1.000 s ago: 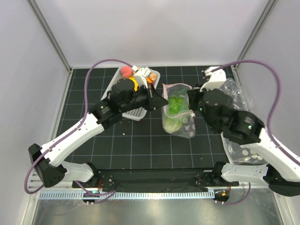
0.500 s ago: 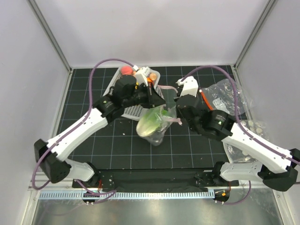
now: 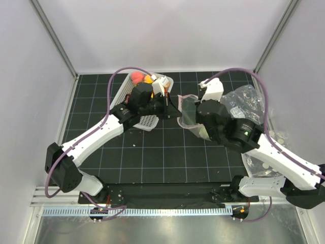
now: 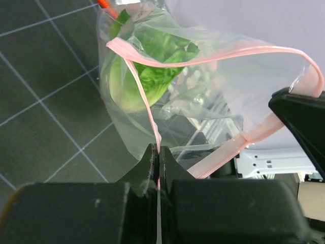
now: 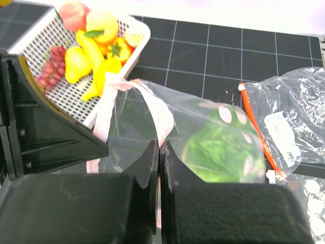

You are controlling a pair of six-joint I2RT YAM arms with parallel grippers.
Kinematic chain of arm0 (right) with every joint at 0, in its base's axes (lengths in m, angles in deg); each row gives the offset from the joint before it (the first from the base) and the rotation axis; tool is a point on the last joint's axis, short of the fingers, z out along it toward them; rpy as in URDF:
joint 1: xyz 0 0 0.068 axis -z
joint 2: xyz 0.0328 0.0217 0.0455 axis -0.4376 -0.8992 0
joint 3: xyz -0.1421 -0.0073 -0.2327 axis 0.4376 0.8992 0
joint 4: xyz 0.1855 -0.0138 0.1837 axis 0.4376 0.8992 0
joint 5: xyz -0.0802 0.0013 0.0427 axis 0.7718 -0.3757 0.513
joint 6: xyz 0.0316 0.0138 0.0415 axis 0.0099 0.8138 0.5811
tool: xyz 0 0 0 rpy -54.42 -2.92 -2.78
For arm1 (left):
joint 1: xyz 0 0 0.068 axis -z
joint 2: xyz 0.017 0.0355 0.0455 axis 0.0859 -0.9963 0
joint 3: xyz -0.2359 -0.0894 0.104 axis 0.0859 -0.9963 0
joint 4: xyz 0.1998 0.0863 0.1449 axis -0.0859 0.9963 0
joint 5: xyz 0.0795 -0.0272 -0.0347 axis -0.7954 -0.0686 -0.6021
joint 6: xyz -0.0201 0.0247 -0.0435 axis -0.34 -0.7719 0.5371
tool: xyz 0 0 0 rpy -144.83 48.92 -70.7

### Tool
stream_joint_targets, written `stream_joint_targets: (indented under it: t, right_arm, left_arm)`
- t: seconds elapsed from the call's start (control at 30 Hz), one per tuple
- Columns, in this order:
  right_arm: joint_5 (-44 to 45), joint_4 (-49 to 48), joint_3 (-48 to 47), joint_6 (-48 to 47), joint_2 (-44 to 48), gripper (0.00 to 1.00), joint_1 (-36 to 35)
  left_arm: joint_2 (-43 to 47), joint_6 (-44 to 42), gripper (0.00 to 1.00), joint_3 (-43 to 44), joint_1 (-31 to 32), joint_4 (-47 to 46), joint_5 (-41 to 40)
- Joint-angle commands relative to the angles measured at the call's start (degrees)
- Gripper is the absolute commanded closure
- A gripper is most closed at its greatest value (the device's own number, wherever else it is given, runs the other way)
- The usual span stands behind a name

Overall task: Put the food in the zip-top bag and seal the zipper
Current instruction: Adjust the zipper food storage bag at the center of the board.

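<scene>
Bag (image 4: 223, 81) has swung back: half a second ago it hung over the middle of the tabletop (image 3: 152, 152). Now it's swung right and toward the far edge, stretched between the two arms, just right of the basket (image 5: 30, 40).

Left gripper (image 4: 158, 152) is pinched fully closed on the pink zipper (image 4: 203, 57) at one end of the mouth. Right gripper (image 5: 159, 150) is clamped tight on the same strip from the other side. Neither has let go during the swing.

From the left wrist view I see the zipper looping apart, so the mouth is open, not sealed.

Cabbage (image 4: 147, 76) sits inside the bag, down at the bottom. I see nothing else in there.

Banana (image 5: 99, 61), grapes (image 5: 51, 68), peach (image 5: 73, 12) and the other pieces are all in the basket near the far-left corner.

A second clear bag (image 5: 294, 117) with its orange-red strip (image 5: 259, 129) lies flat by the right edge, untouched.

My read: early stage, one item loaded. The swing looks like repositioning or shaking the cabbage down. Both grippers are busy holding the mouth, so one would have to release before more food goes in. Sealing is still far off.
</scene>
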Motion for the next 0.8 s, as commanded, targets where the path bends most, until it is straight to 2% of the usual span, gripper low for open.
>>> stream_joint_targets:
  t: [0.0,0.07,0.1,0.13,0.17,0.3,0.4,0.63,0.67,0.7,0.77]
  right_arm:
    - [-0.2,-0.6,0.6,-2.2,-5.9,0.99,0.0]
    - [-1.1,-1.9,1.5,-2.8,-9.5,0.93,0.0]
    - [-1.8,-2.0,1.9,-2.9,-10.6,0.86,0.0]
    - [-4.0,-2.1,2.0,-3.0,-12.2,0.69,0.0]
    - [-4.8,-2.1,2.0,-2.8,-12.8,0.64,0.0]
    - [-5.6,-7.1,6.4,-2.9,-12.6,0.59,0.0]
    - [-5.7,-9.8,8.7,-3.0,-12.0,0.59,0.0]
    - [-2.1,-15.4,12.5,-4.0,-8.9,0.61,0.0]
    - [-1.9,-15.8,12.8,-4.2,-8.5,0.64,-0.1]
    - [-1.9,-16.1,13.4,-4.3,-7.8,0.77,-0.1]
    - [-1.9,-16.1,13.6,-4.3,-7.5,0.93,-0.1]
  left_arm:
    - [-0.2,-1.4,1.00,-4.0,-2.6,-5.9,3.5]
    - [-1.7,-2.7,0.99,-5.4,-3.5,-6.8,4.1]
    - [-2.0,-3.6,1.00,-5.8,-3.7,-6.8,3.8]
    - [-2.4,-5.6,0.99,-6.1,-4.1,-6.6,3.3]
    - [-2.2,-6.5,0.99,-7.1,-4.2,-6.6,2.8]
    - [1.1,-9.5,0.99,-13.3,-4.3,-10.9,-2.8]
    - [4.1,-10.2,0.99,-16.2,-4.3,-12.1,-3.6]
    - [7.9,-10.3,0.92,-20.4,-4.3,-13.4,-7.6]
    - [7.7,-10.4,0.92,-20.3,-4.3,-13.1,-8.2]
    - [7.7,-10.6,0.92,-20.0,-4.3,-12.7,-8.4]
    - [7.2,-11.0,0.91,-19.7,-4.3,-12.0,-8.9]
